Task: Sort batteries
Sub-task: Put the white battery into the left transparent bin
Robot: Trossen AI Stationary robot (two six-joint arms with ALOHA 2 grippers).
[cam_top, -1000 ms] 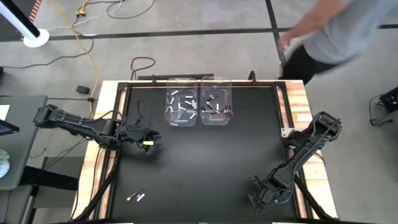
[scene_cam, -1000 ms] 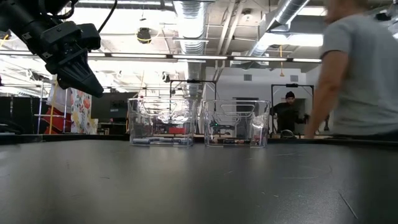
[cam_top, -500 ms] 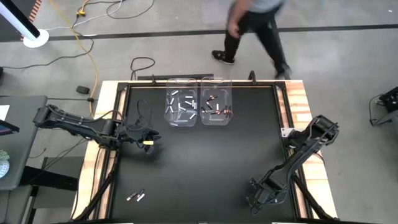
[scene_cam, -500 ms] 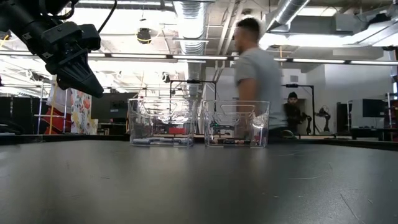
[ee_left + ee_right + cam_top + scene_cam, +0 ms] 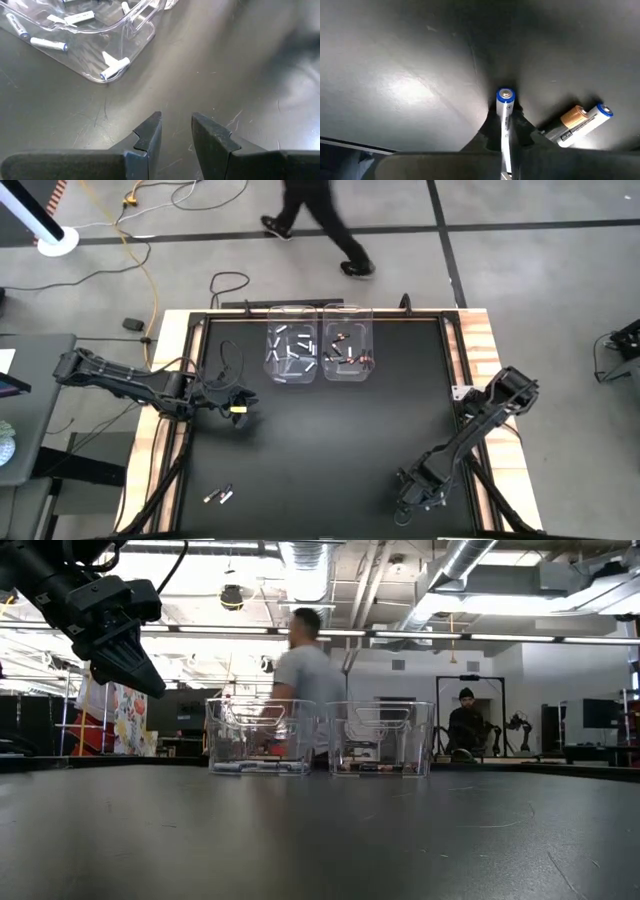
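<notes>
Two clear bins stand at the table's far middle. The left bin (image 5: 292, 355) holds white batteries (image 5: 115, 65); the right bin (image 5: 348, 354) holds reddish-copper and dark ones. My right gripper (image 5: 406, 500), near the table's near right edge, is shut by a white battery (image 5: 505, 112) with a blue end. Beside it a copper-and-black battery (image 5: 571, 119) and a white one (image 5: 592, 116) lie on the table. My left gripper (image 5: 244, 401) hangs above the table left of the bins, fingers (image 5: 150, 131) a little apart with nothing between them. My right gripper does not hold the white battery between its two fingers. The fingers point steeply down, and the battery runs along the gap between them. Its blue-capped end (image 5: 506, 95) sticks out past the fingertips. Whether that end touches the table I cannot tell.
Two or three loose batteries (image 5: 218, 496) lie near the table's near left edge. A person (image 5: 318, 220) walks on the floor past the far edge; another person (image 5: 466, 725) stands deep in the room. Bare black table top lies between the arms.
My right gripper has shifted a little toward the table's near-left and sunk slightly. My left arm has kept still. The person behind the table has walked from the right side to the left.
</notes>
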